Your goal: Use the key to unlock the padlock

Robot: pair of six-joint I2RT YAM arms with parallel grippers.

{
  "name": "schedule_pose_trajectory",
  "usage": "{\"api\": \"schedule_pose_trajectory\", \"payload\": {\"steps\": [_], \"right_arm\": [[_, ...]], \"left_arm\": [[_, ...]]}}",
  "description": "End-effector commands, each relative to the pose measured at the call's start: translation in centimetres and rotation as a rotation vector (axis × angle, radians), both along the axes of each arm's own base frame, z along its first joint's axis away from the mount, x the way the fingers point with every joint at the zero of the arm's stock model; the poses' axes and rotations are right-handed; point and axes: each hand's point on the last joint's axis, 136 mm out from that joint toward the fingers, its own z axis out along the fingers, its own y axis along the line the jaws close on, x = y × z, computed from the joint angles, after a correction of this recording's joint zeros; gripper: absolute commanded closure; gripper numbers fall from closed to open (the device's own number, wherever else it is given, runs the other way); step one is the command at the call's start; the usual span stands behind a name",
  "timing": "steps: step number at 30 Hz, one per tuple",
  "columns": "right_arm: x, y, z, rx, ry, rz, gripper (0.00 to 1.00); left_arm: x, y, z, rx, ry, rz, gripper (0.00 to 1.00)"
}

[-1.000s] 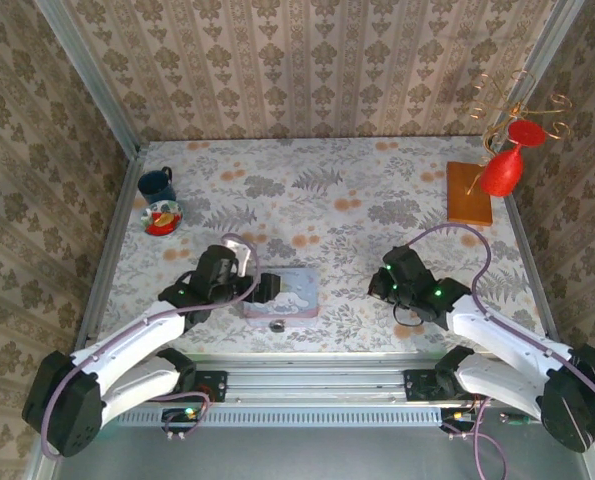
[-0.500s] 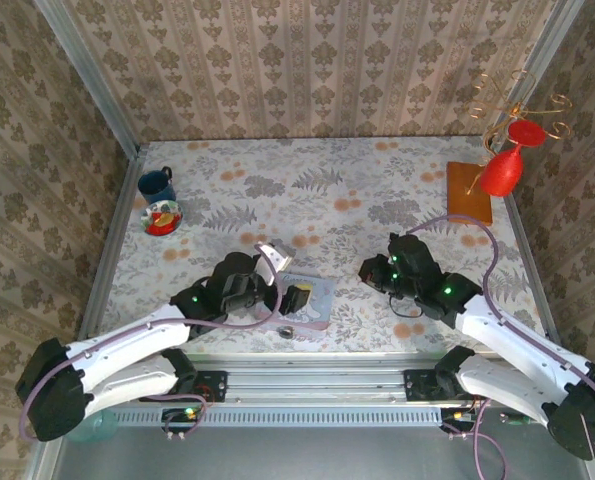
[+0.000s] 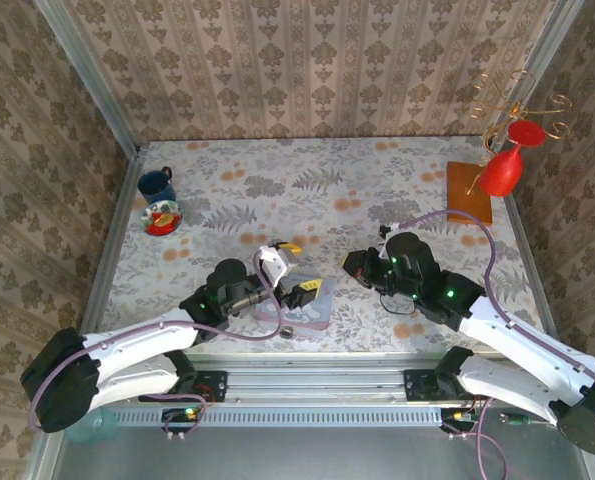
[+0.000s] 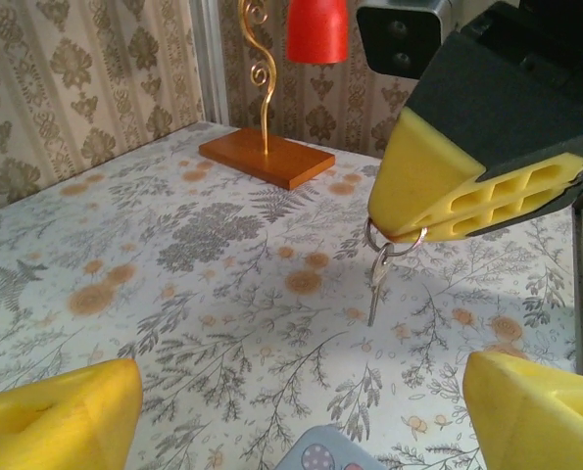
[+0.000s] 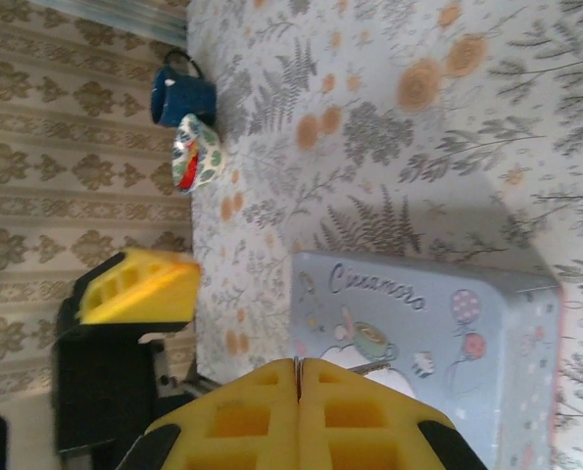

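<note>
Below the clamped right gripper, one key dangles from one ring.

silver key, pastel blue tin, floral table

The pastel tin carries one readable word in the right wrist view: "Cinnamoro", in dark cursive letters along the upper edge of its lid. Any letters after that are unclear. From above, the lettering is too small to read.
</note>
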Motion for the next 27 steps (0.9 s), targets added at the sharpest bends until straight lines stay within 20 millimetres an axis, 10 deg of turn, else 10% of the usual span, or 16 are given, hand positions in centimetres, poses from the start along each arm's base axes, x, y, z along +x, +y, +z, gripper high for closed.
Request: {"api": "schedule_pose_trajectory", "payload": {"steps": [1,27], "right_arm": [[0.0,1.6,3.8,0.101,-0.062,0.033,1.00],[-0.6,2.4,3.9,0.152,-0.083,0.049,1.00]], "left_arm": [[-0.6,-1.1,2.9,-0.081,-0.095,-0.061,0.19],[-0.5,-4.0,1.5,-0.013,-0.054,-0.116,0.63]]}}
